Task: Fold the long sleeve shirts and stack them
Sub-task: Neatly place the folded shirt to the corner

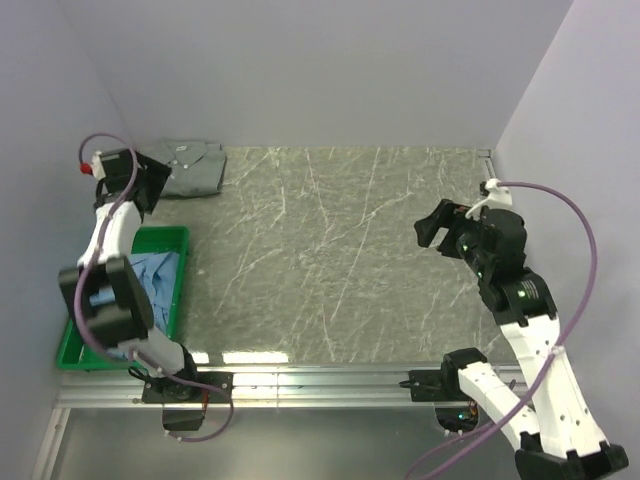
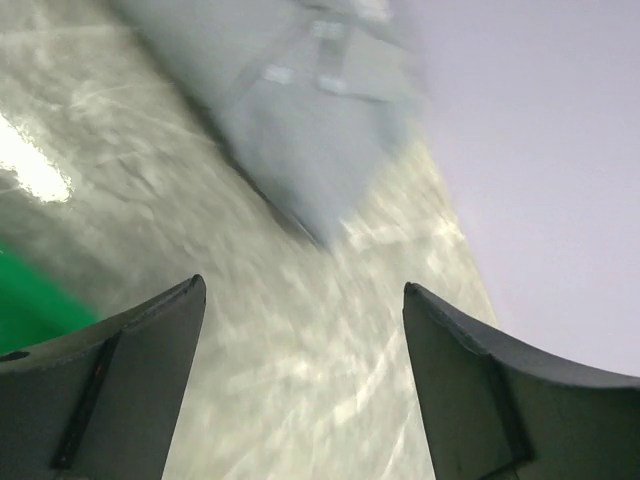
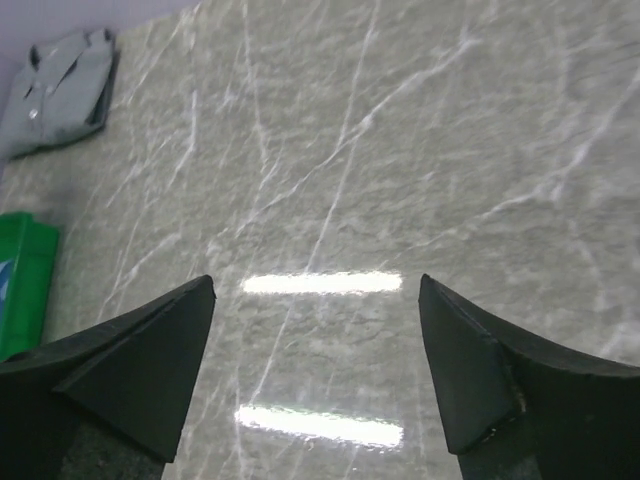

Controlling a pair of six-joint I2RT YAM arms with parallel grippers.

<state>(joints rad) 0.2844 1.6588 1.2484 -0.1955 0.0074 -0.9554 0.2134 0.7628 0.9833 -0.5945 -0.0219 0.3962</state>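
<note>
A grey-green shirt [image 1: 192, 168] lies folded at the table's far left corner; it also shows blurred in the left wrist view [image 2: 300, 130] and small in the right wrist view [image 3: 60, 90]. A light blue shirt [image 1: 158, 275] lies crumpled in the green bin [image 1: 172, 238] at the left. My left gripper [image 1: 150, 185] is open and empty, just beside the folded shirt's near left edge; in its own view [image 2: 305, 290] it hangs above bare table. My right gripper [image 1: 432, 232] is open and empty over the right half of the table, as its own view [image 3: 315, 285] shows.
The marble table [image 1: 340, 250] is walled on the left, back and right. The green bin's corner shows in the right wrist view [image 3: 25, 280]. A metal rail [image 1: 330, 378] runs along the near edge by the arm bases.
</note>
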